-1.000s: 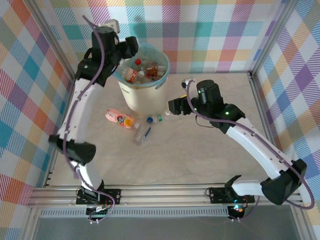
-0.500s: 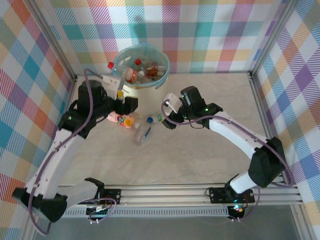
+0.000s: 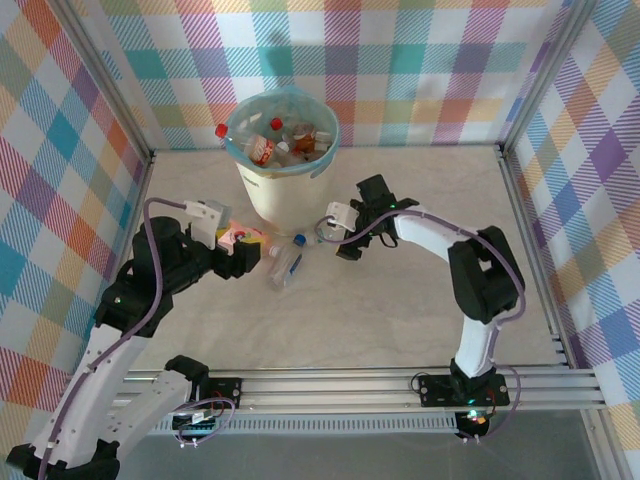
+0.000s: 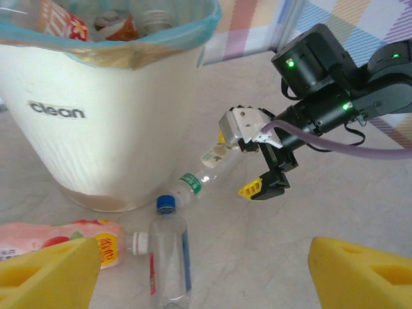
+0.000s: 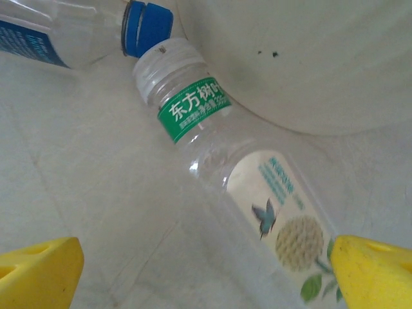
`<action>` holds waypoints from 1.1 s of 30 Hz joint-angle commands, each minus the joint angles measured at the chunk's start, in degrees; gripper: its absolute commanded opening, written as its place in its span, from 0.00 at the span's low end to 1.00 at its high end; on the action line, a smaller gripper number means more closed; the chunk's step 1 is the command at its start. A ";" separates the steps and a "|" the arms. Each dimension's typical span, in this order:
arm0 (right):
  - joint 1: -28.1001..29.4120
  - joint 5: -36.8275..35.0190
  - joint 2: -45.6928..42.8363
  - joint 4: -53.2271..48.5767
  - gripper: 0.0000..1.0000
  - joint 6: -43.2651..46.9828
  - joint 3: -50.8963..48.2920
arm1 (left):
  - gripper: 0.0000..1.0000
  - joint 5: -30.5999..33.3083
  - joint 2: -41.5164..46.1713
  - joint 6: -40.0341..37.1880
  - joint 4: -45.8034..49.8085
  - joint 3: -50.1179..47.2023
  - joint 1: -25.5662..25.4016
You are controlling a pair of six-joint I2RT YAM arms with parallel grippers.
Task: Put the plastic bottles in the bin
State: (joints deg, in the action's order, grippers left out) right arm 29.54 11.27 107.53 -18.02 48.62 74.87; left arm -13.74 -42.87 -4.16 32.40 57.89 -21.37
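Right gripper (image 5: 206, 267), fingers spread, straddles a clear green-banded bottle (image 5: 212, 129) lying at the foot of the bin (image 4: 116, 129) (other bottles (image 3: 285, 140) lie inside). Left gripper (image 4: 206, 273), fingers wide apart, faces a blue-capped bottle (image 4: 168, 251) and a pink bottle (image 4: 51, 237) on the table (image 4: 290, 257).
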 commanded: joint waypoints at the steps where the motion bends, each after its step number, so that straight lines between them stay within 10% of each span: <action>1: -0.45 2.52 3.40 1.22 0.98 6.49 4.07 | 0.84 4.11 0.88 -1.10 0.47 -0.20 -0.52; 19: -0.58 4.23 9.49 -3.26 0.80 8.91 5.97 | 0.85 5.74 -1.18 -1.55 0.47 0.63 -0.52; 33: -0.45 3.82 -5.02 -4.46 0.61 -2.74 -2.70 | 0.84 3.55 -3.13 0.21 -1.66 3.69 -0.52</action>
State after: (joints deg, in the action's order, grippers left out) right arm 29.21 13.08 108.71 -21.67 50.28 73.91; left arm -8.95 -45.82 -4.67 32.80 58.87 -21.37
